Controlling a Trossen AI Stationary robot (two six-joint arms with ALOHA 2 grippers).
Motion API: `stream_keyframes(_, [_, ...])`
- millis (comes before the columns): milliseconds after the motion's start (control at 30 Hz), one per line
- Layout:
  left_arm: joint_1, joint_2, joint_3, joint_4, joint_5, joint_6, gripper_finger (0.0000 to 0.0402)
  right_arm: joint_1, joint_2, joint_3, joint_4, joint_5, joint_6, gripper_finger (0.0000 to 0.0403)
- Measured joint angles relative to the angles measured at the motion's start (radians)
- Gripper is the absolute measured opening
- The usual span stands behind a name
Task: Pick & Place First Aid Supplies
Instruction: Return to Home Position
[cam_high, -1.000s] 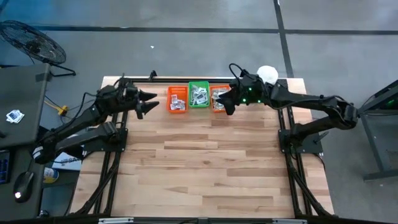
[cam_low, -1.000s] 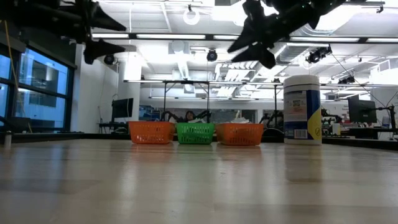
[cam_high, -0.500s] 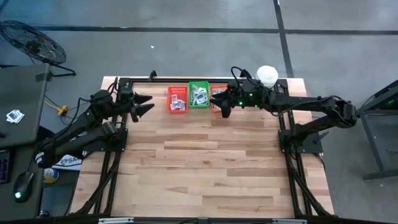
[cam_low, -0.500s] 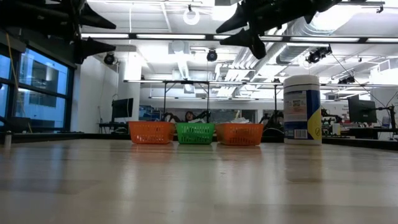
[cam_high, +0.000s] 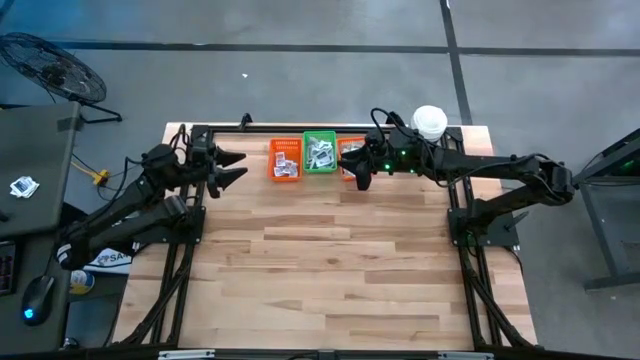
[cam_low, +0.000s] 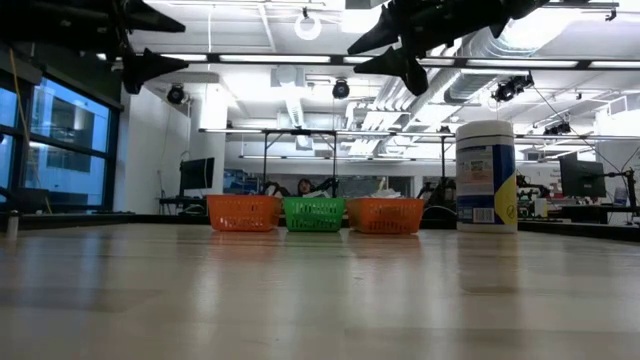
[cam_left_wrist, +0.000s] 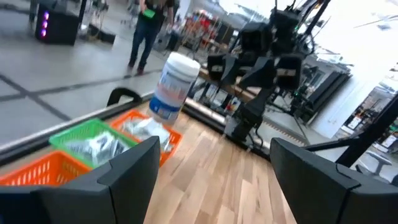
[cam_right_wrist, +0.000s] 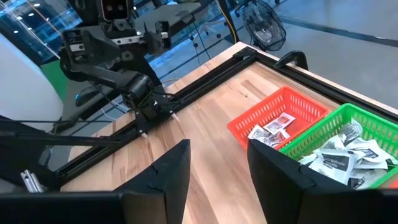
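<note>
High view, upper left: left gripper (cam_high: 237, 167) fingers spread, holding nothing. Upper centre: right gripper (cam_high: 360, 173) likewise released, beside baskets (cam_high: 305, 150) holding packets (cam_high: 320, 150).

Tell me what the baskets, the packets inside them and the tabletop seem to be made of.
Orange basket and green basket: likely moulded plastic, matte, judging by the open mesh walls. Packets: apparently paper, white with dark print, flat and creased. Table: wood, pale planks with visible grain, slightly glossy in the low view.
</note>
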Motion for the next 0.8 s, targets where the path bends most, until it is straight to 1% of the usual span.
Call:
stream_keyframes(467, [0.0,0.11,0.055,0.071,0.031,0.012,0.0298,0.0,0.0,0.0,0.0,-0.009,-0.024,0.0153])
stream_keyframes(800, [0.0,0.117,0.055,0.065,0.031,0.011,0.0298,-0.004,0.0,0.0,0.0,-0.017,-0.035,0.0153])
